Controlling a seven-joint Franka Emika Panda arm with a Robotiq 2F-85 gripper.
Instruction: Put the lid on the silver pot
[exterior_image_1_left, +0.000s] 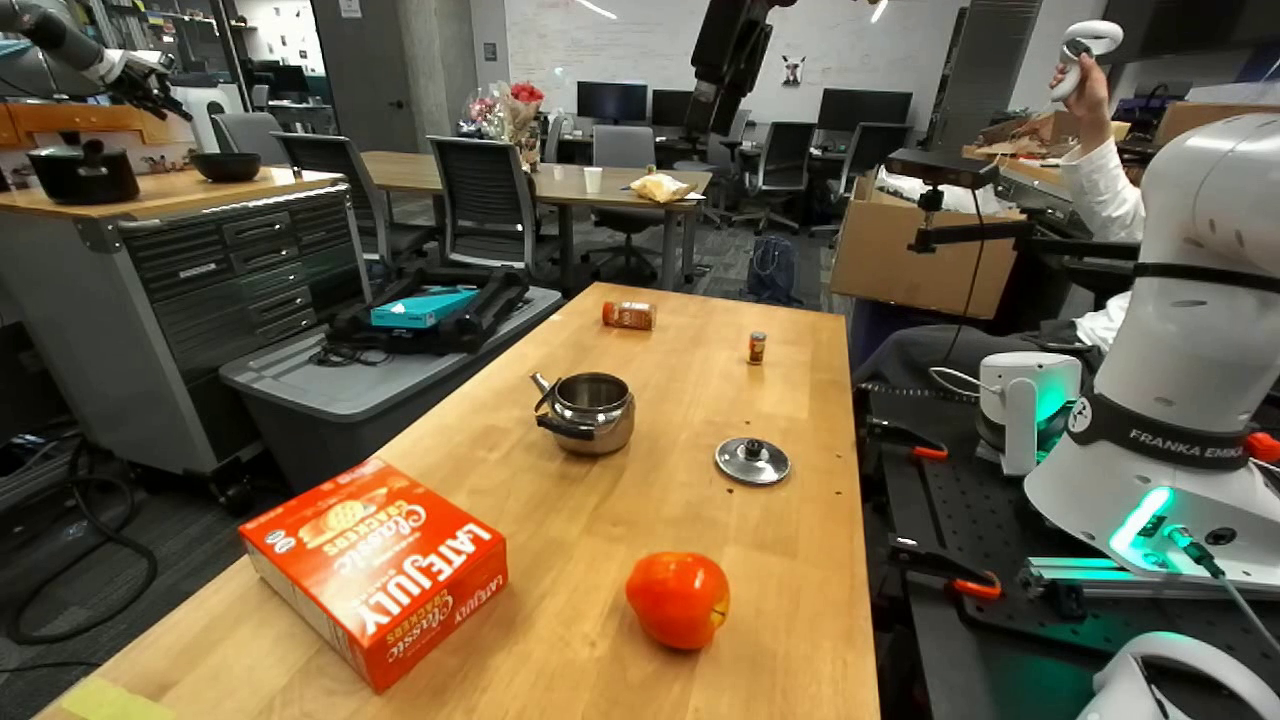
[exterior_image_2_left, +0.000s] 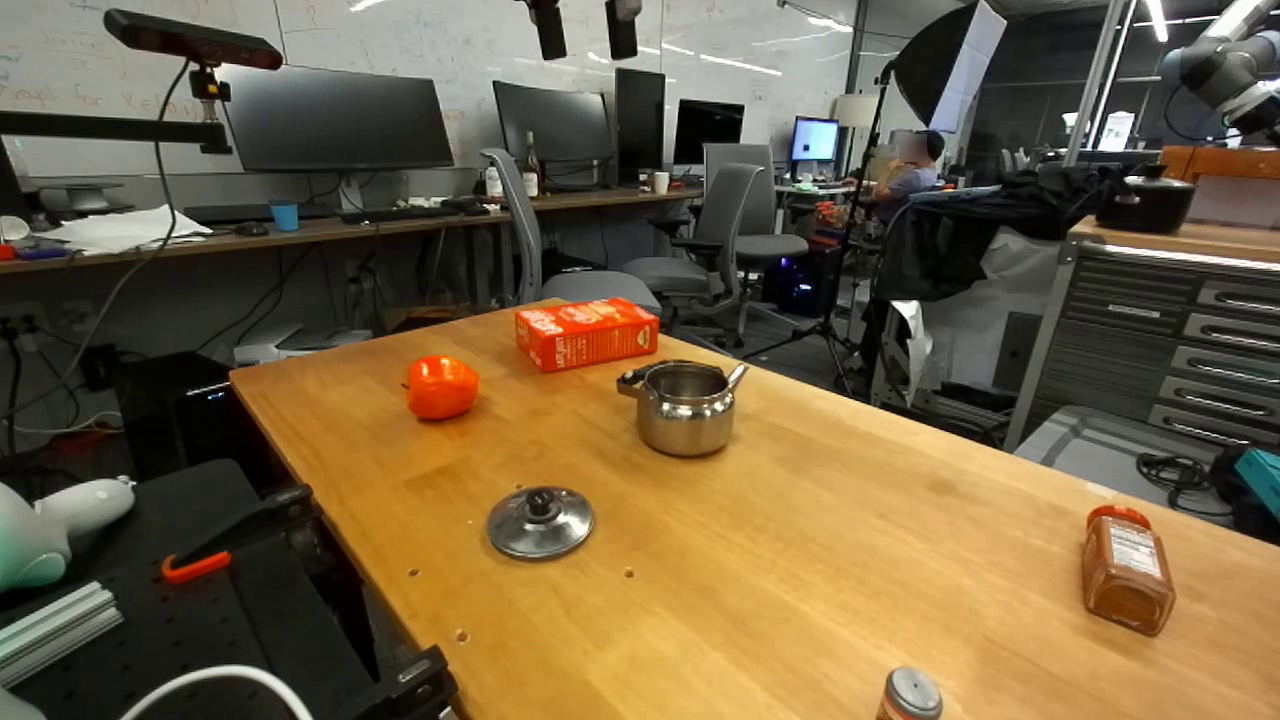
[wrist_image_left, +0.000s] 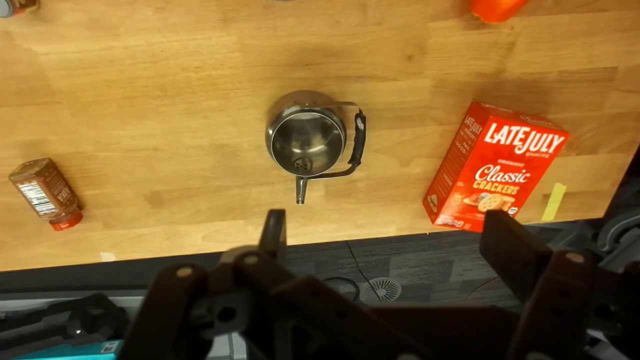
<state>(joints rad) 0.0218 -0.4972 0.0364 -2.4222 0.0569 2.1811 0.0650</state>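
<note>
The lid (exterior_image_1_left: 752, 462) is a flat round silver disc with a dark knob. It lies knob up on the wooden table, apart from the pot, and also shows in an exterior view (exterior_image_2_left: 540, 523). The silver pot (exterior_image_1_left: 592, 413) stands upright and uncovered, with a spout and a dark side handle folded down. It also shows in an exterior view (exterior_image_2_left: 686, 410) and, from above, in the wrist view (wrist_image_left: 306, 140). My gripper (wrist_image_left: 385, 216) is open and empty, high above the table. Its fingers (exterior_image_2_left: 588, 40) hang at the top of an exterior view. In the wrist view the lid is almost wholly out of frame.
An orange cracker box (exterior_image_1_left: 385, 560) lies near the pot. A red-orange fruit (exterior_image_1_left: 680, 600) lies near the table's edge on the lid's side. A spice jar (exterior_image_1_left: 629, 316) lies on its side and a small shaker (exterior_image_1_left: 757, 348) stands farther along the wooden table (exterior_image_1_left: 800, 620).
</note>
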